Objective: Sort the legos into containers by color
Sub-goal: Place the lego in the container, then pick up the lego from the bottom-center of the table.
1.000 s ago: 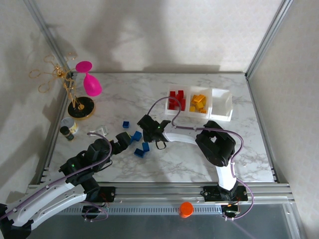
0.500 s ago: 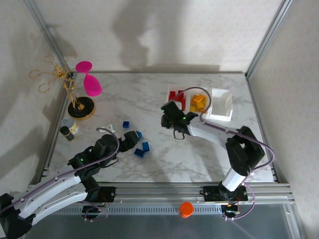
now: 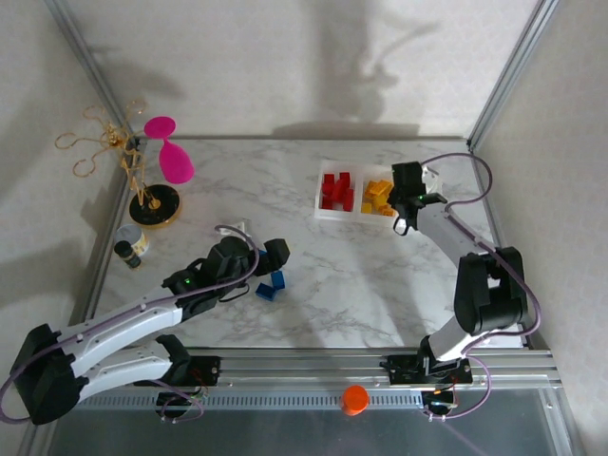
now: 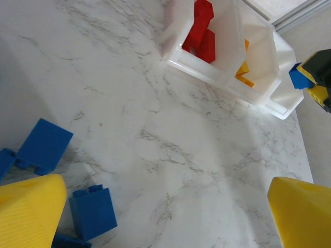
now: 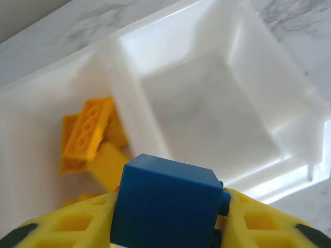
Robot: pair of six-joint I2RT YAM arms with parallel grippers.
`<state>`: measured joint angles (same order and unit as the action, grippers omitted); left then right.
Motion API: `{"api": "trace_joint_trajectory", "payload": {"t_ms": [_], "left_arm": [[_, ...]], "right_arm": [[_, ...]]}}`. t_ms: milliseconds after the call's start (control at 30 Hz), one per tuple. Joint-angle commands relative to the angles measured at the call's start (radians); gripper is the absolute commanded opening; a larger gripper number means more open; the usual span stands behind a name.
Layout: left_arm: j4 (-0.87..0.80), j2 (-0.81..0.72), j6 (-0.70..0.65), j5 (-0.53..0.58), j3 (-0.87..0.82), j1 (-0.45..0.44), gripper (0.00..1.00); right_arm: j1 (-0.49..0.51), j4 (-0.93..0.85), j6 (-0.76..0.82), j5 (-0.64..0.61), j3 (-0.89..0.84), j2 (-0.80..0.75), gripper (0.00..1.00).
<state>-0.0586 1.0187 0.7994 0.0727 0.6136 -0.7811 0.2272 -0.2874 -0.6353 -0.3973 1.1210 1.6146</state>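
One small glossy blue plastic brick [image 5: 165, 201] is clamped between the yellow fingertip pads [image 5: 67, 227] of the right gripper [image 5: 168, 230]. The jaws are drawn in narrowly against two opposite sides of the brick. The held brick is carried above the rectangular white-rimmed clear-plastic tray [image 5: 129, 88] of three adjoining square bins, near the wall that parts the middle bin from the end bin [image 5: 207, 113]. The brick does not touch the tray. The bare white floor of the end bin is exposed below the gripper. Yellow plastic bricks [image 5: 88, 134] are piled in the middle bin, and red plastic bricks [image 4: 201, 31] are gathered in the bin at the tray's other end.

The left gripper [image 4: 165, 214] is held well apart from the tray, on the side of the red bin. Its jaws are spread wide and grip no brick. Loose blue bricks [image 4: 44, 144] are scattered on the white marbled tabletop [image 4: 181, 155], well apart from the tray, and lie just beside one yellow finger of the left gripper.
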Motion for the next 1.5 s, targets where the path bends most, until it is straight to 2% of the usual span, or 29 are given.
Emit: {"api": "trace_joint_trajectory", "payload": {"t_ms": [0, 67, 233, 333, 600, 833, 900, 1100, 1333, 1467], "left_arm": [[0.063, 0.049, -0.031, -0.030, 0.053, 0.002, 1.00], [0.069, 0.071, -0.038, -0.034, 0.066, 0.003, 1.00], [0.069, 0.085, -0.046, -0.033, 0.080, 0.002, 0.99], [0.066, 0.066, -0.039, -0.022, 0.072, 0.002, 1.00], [0.004, -0.046, -0.013, 0.025, 0.023, 0.003, 1.00], [-0.139, -0.236, 0.028, 0.103, -0.049, 0.003, 1.00], [-0.184, -0.290, 0.044, 0.126, -0.068, 0.003, 1.00], [-0.303, -0.430, 0.081, 0.174, -0.102, 0.005, 1.00], [-0.412, -0.533, 0.137, 0.214, -0.118, 0.006, 1.00], [-0.463, -0.569, 0.161, 0.220, -0.108, 0.006, 1.00]], "right_arm": [[-0.051, 0.031, 0.030, -0.026, 0.079, 0.086, 0.40], [-0.080, 0.035, 0.039, -0.013, 0.115, 0.131, 0.45], [-0.097, 0.001, 0.066, -0.014, 0.199, 0.177, 0.73], [-0.087, 0.005, 0.070, 0.022, 0.192, 0.141, 0.79], [0.071, -0.024, 0.082, 0.067, 0.111, 0.017, 0.85], [0.309, -0.050, 0.082, 0.157, -0.014, -0.074, 0.89], [0.369, -0.065, 0.104, 0.217, -0.029, -0.066, 0.89], [0.558, -0.051, 0.069, 0.268, -0.079, -0.066, 0.90], [0.771, -0.056, 0.023, 0.238, -0.033, 0.046, 0.89], [0.849, -0.066, 0.026, 0.232, 0.029, 0.144, 0.89]]}}
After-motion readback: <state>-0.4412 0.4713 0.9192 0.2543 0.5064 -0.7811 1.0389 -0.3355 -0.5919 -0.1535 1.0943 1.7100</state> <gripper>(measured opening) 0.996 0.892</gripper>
